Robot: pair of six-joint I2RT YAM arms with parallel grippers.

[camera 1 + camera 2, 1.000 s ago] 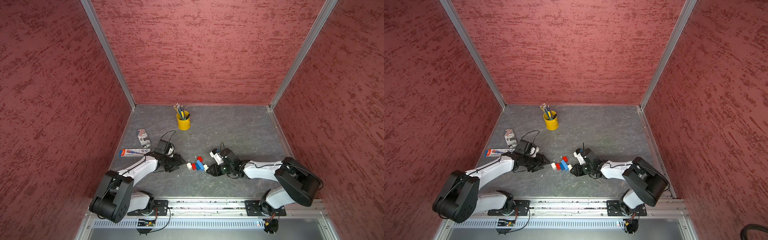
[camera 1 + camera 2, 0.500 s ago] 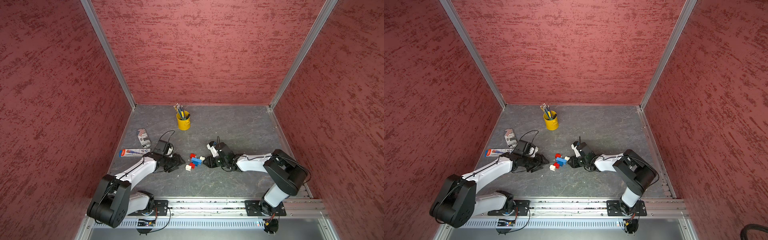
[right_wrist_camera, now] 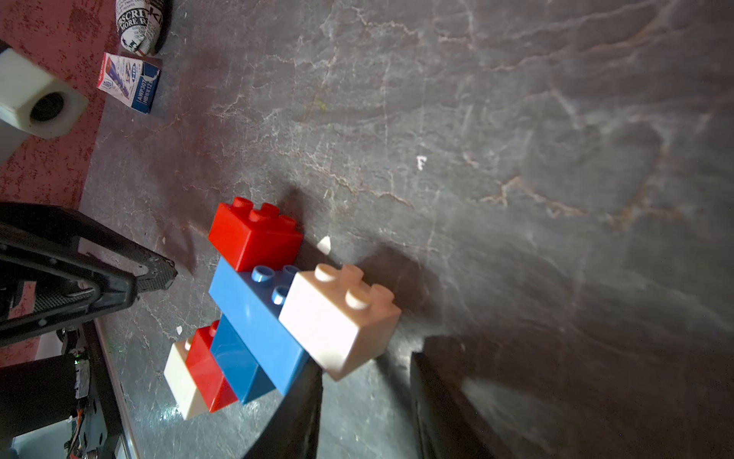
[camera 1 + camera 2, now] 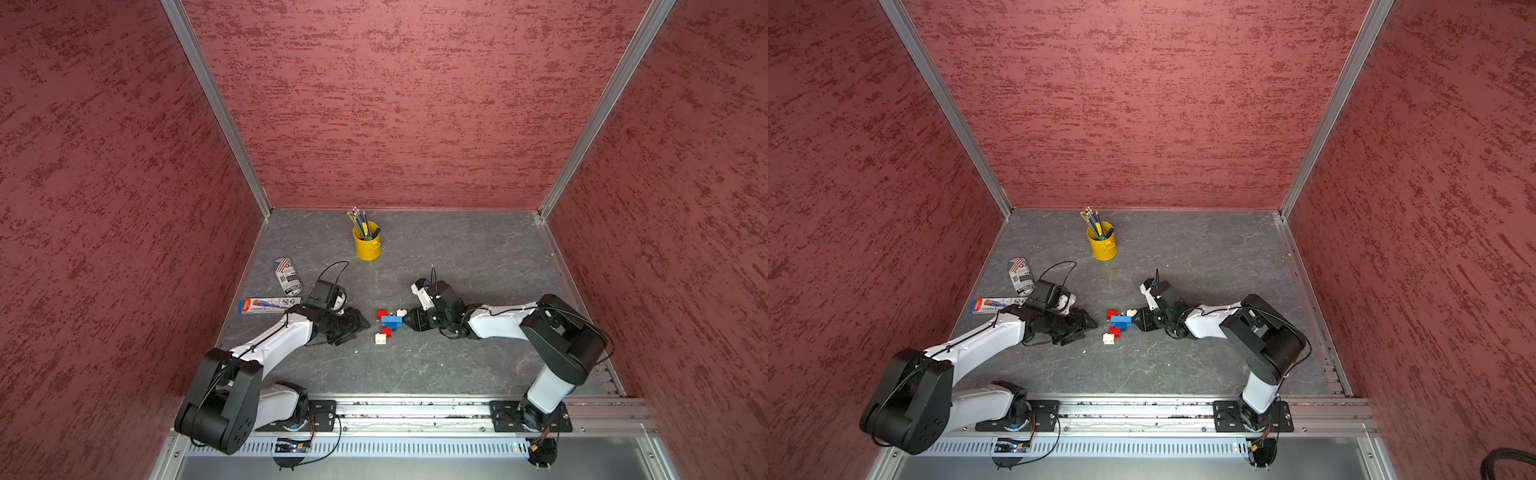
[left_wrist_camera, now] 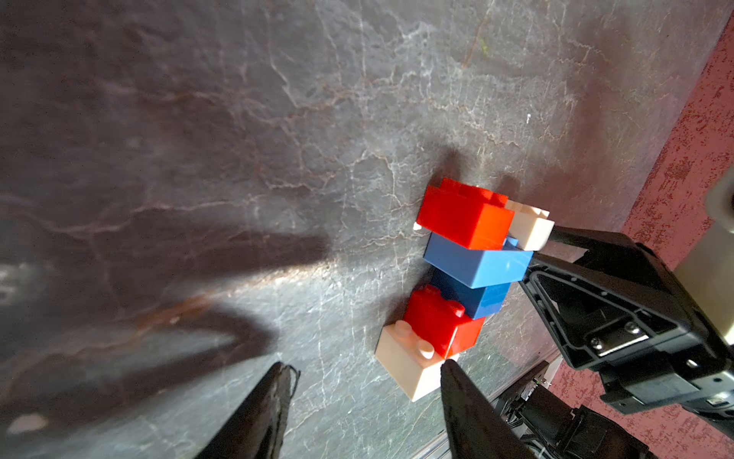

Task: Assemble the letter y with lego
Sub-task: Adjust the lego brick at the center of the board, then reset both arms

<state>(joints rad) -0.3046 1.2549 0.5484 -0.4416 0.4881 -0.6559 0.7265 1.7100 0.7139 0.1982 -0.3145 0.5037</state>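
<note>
A pen carton point(image 4: 270, 305) and a can point(image 4: 288, 277) on its side lie near the left wall. The left tool point(image 4: 365, 326) stands about half open with nothing between its fingers point(image 5: 464, 405). One tip is just beside the white stem brick point(image 5: 409, 357); I cannot tell whether they touch. Near the back wall, an upright yellow cup point(image 4: 366, 245) holds a bunch of pencils point(image 4: 358, 218).

The letter y point(image 4: 390, 324) lies on the bench point(image 4: 457, 257) between the 2 tools. Its long blue brick point(image 4: 391, 321) runs left to right. A red arm brick point(image 3: 254, 238) and a white arm brick point(image 3: 337, 318) sit on its studded side, toward the back wall. The stem of 3 bricks (small blue brick point(image 3: 234, 361), red stem brick point(image 3: 206, 369), white stem brick) steps toward the front and left.

The right tool point(image 4: 408, 321) is open only narrowly and grips nothing. Its tips appear to touch the white arm brick and the right end of the long blue brick.
</note>
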